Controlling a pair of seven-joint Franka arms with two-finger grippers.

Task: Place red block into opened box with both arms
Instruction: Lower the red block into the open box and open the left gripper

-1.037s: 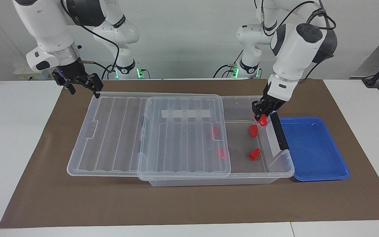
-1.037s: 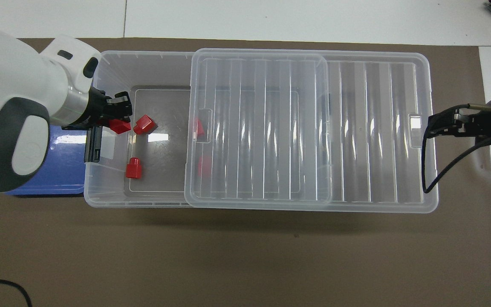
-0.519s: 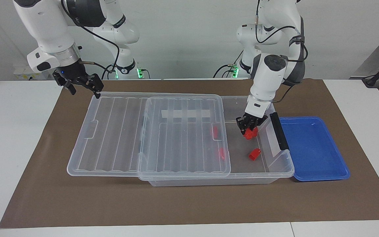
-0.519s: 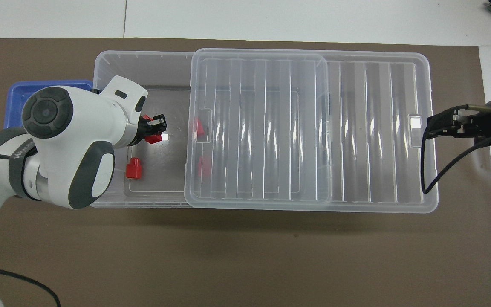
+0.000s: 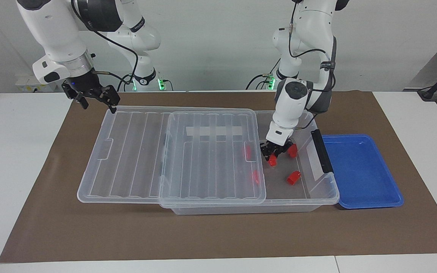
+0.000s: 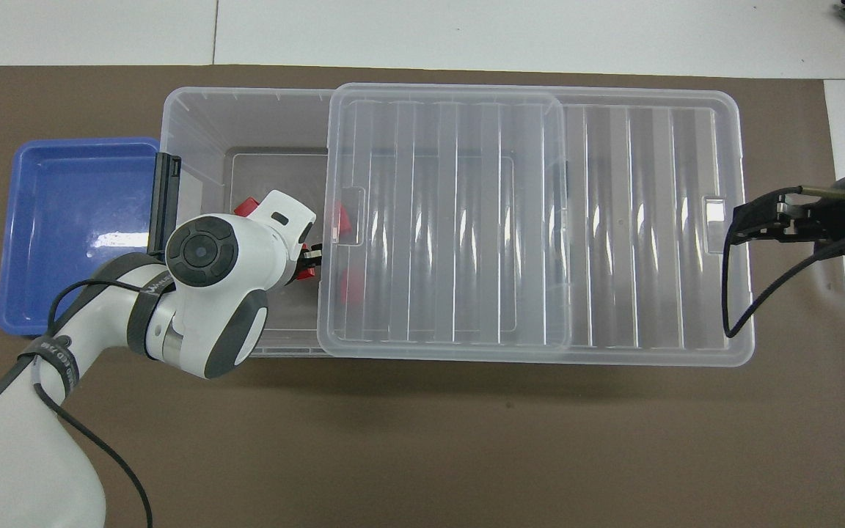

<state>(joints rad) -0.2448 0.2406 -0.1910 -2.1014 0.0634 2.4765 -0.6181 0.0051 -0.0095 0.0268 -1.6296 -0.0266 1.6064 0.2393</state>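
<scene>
Red block [image 5: 272, 160] hung pinched in the left gripper [image 5: 274, 157] just inside the opened box [image 5: 319, 197], not yet released, while the right gripper [image 5: 94, 95] waited spread over the lid's [image 5: 135, 151] far end.

A robotics lab: two white robot arms [image 5: 302, 102] mounted at a white table [image 5: 17, 151] covered by a brown mat [image 5: 218, 235], against a bare pale wall [image 5: 218, 41], with loose cables [image 5: 258, 79] and green indicator lights [image 5: 160, 83] glowing at the arm bases.
</scene>
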